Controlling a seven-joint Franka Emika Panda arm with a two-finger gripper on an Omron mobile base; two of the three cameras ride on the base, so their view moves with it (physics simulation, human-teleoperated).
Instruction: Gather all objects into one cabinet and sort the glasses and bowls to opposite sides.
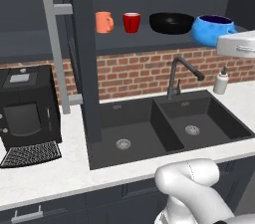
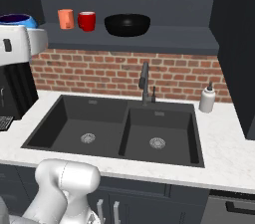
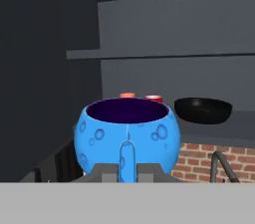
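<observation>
A: Where is the blue vessel (image 3: 127, 141) seen?

B: It is held in the air by its handle, the gripper (image 3: 127, 169) clamped shut on it, level with the cabinet shelf (image 1: 164, 40), right of the black bowl (image 1: 171, 23) in the left base view.

A: What is noted on the shelf?

B: 3 items in a row: orange mug (image 1: 103, 22), red cup (image 1: 131, 22), black bowl. The cabinet door (image 1: 82, 54) is swung open.

Mug (image 1: 104, 22), cup (image 1: 131, 22), bowl (image 1: 171, 23) in a row along the shelf (image 1: 149, 43), spotted vessel (image 1: 213, 30) seemingly off its right end, sink (image 1: 164, 127) below in the counter (image 1: 45, 175).
</observation>
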